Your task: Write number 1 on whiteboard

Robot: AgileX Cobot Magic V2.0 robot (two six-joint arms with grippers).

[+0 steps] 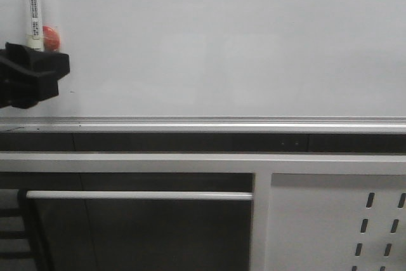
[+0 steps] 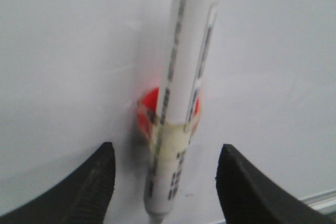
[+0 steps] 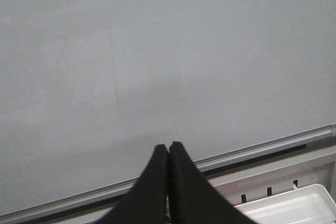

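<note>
The whiteboard [image 1: 235, 42] fills the upper front view and also shows in the left wrist view [image 2: 63, 51] and the right wrist view [image 3: 157, 51]. A white marker [image 1: 33, 11] stands upright against the board at the far left, beside a red round holder [image 1: 51, 37]. My left gripper [image 1: 32, 71] is just below it. In the left wrist view the gripper [image 2: 166, 147] is open, its jaws on either side of the marker [image 2: 181, 103] with gaps on both sides. My right gripper [image 3: 168, 148] is shut and empty in front of the board. No number 1 shows on the board.
The board's silver frame edge [image 1: 203, 124] runs across the front view, with a dark gap below it. Lower down are a white horizontal bar [image 1: 139, 195] and a white slotted metal panel [image 1: 342, 220]. A white tray [image 3: 294, 208] lies below the right gripper.
</note>
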